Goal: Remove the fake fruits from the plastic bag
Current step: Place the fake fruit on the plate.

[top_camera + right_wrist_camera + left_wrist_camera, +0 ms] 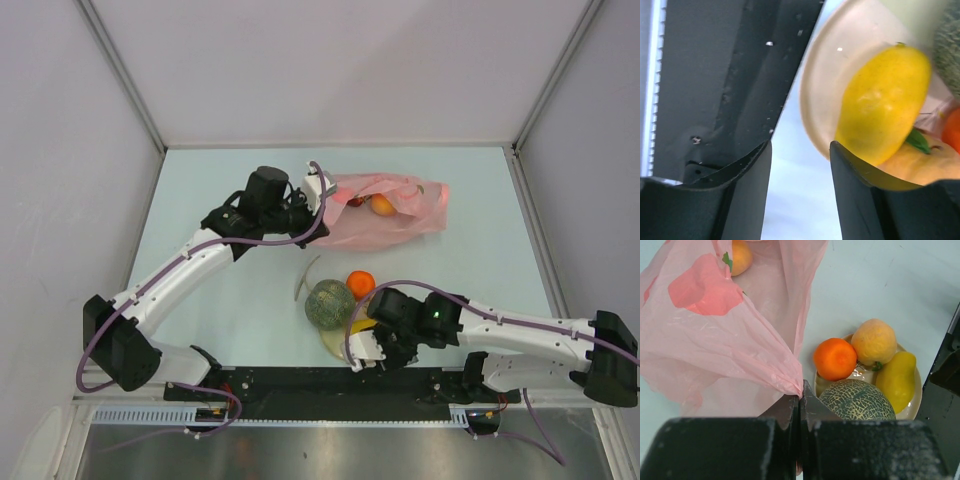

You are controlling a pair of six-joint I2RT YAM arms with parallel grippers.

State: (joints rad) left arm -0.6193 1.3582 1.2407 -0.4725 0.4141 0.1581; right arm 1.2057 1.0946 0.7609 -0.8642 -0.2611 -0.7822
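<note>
Top external view: the plastic bag (395,212) lies crumpled on the far middle of the pale counter (250,310). Its open end faces the left hand (316,192), which sits at the bag's left edge. Two fruits remain inside, a dark red fruit (355,201) near the mouth and a yellow-orange round fruit (381,205) just beside it.

Nearer the arm bases, the melon (330,303) and the orange (360,284) sit touching on a cream plate (332,346). The right hand (368,352) is low over the plate's near right side.

Left wrist view: the left hand (800,405) has its fingers pressed together on a gathered fold of the pink film (715,355), which is lifted and pulled taut. The round fruit (740,257) shows at the top, and the red one (705,290) is hidden behind the plastic. On the plate (912,410) beyond are the orange (836,358), a peach (874,341), a yellow oblong fruit (896,380) and the melon (857,400), packed close together.

Right wrist view: the right hand (799,147) is spread apart and holds nothing. One finger overlaps the yellow oblong fruit (880,100) at the plate's rim (822,90); I cannot tell whether it touches. The peach (927,167) lies under that fruit.
</note>
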